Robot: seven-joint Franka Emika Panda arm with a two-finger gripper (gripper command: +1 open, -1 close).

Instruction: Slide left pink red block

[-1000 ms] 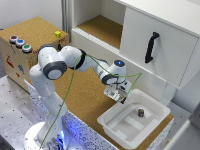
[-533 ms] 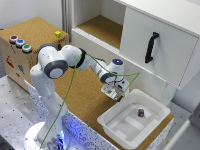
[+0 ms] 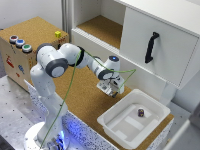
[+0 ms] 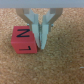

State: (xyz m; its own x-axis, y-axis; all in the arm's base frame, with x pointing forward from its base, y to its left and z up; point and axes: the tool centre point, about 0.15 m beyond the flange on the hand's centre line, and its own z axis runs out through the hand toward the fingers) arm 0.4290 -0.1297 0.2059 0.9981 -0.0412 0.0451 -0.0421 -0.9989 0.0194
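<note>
The pink red block (image 4: 23,40) lies on the cork surface and has dark letters on its top face. In the wrist view my gripper (image 4: 42,44) is shut, its fingers (image 4: 36,27) pressed together and standing right against one side of the block. Nothing is held between them. In the exterior view the gripper (image 3: 112,91) reaches down to the cork counter just beside the white tub, and the block is hidden under the hand there.
A white tub (image 3: 112,125) with a small dark object (image 3: 141,113) sits to the exterior view's right of the gripper. Behind is a cabinet with a black handle (image 3: 151,47). A wooden box holds buttons (image 3: 19,44) and a yellow block (image 3: 58,34).
The gripper has shifted slightly toward the exterior view's left along the cork counter; it stays low and shut.
</note>
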